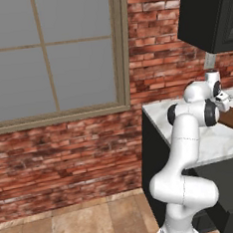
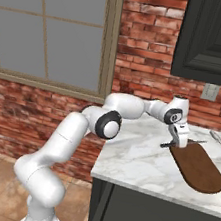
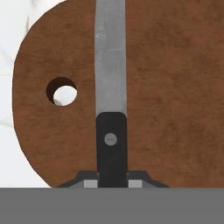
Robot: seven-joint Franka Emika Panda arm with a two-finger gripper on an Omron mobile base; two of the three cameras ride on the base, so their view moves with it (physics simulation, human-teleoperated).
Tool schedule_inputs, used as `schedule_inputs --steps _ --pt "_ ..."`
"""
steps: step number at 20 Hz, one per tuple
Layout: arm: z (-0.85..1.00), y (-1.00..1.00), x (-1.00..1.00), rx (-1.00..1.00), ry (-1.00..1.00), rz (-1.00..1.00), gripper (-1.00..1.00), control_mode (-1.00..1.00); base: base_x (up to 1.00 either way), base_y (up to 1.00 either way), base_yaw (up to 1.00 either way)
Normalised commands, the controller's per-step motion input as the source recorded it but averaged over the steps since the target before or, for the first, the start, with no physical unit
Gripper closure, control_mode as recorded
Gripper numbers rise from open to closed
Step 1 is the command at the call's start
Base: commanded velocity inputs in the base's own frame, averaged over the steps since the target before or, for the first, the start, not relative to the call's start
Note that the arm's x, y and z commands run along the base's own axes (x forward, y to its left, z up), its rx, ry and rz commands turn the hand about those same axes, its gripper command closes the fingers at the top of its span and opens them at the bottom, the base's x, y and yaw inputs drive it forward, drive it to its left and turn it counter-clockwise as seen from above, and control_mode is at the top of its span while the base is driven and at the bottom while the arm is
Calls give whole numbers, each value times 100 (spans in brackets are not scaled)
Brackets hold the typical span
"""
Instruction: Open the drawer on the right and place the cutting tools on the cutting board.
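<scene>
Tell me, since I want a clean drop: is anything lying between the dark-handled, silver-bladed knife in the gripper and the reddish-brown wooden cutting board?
Nothing visible. The gripper holds the dark-handled knife directly over the bare reddish-brown wooden cutting board, near its rounded end.

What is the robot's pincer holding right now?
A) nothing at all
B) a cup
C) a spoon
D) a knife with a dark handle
D: in the hand view the pincer is shut on the dark handle of a knife, whose silver-grey blade runs out over the reddish-brown cutting board.
</scene>
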Motion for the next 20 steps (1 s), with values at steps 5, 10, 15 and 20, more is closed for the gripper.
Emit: schedule_inputs --steps 5,10,15,20 --pt "0 -2 0 0 0 -2 100 -100 0 0 0" --pt "-2 0 -13 0 -1 -4 -100 -100 0 0 0" --pt "-1 0 -26 0 -11 -1 -100 -100 0 0 0" --pt "-1 0 -44 -1 -21 0 -100 -100 0 0 0"
